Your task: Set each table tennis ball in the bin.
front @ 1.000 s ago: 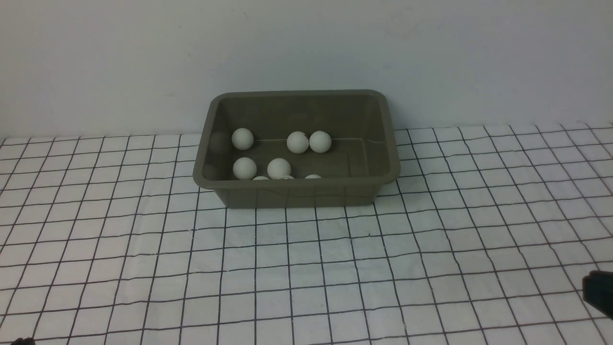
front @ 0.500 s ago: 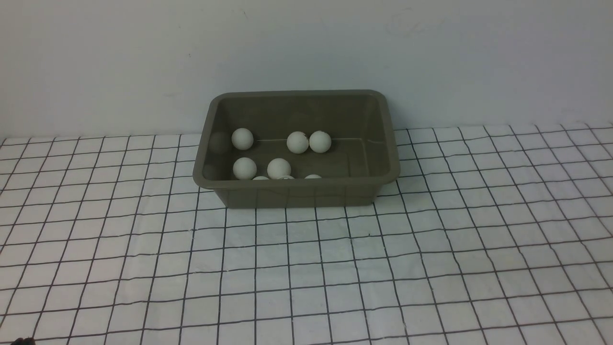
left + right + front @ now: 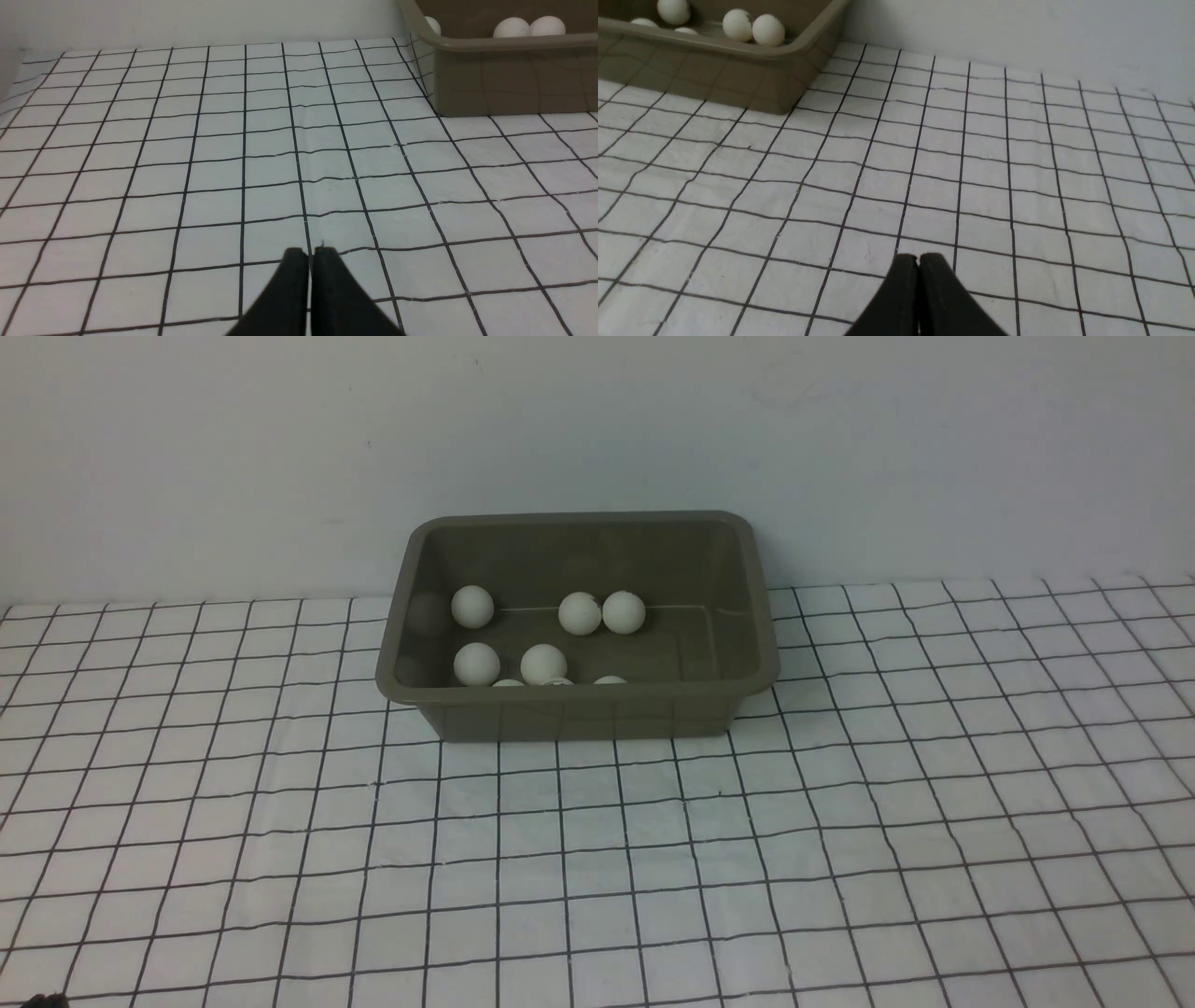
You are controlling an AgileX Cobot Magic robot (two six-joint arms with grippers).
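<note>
The olive-grey bin (image 3: 579,698) stands at the back middle of the table, close to the wall. Several white table tennis balls lie inside it, among them one (image 3: 472,607) at the back left and a touching pair (image 3: 580,613) further right. The bin's corner (image 3: 490,44) shows in the left wrist view with balls (image 3: 512,28) behind its rim. Its other corner (image 3: 738,46) shows in the right wrist view, with balls (image 3: 768,30) inside. My left gripper (image 3: 309,254) is shut and empty, low over the cloth. My right gripper (image 3: 918,259) is likewise shut and empty. Both stay far in front of the bin.
A white cloth (image 3: 653,859) with a black grid covers the table. A plain white wall (image 3: 597,429) rises just behind the bin. A dark sliver of the left arm (image 3: 42,1001) shows at the front view's bottom left corner.
The dark tip of my right arm, at the front view's right edge a second ago, has drawn back out of that view. The bin and balls have not moved.
</note>
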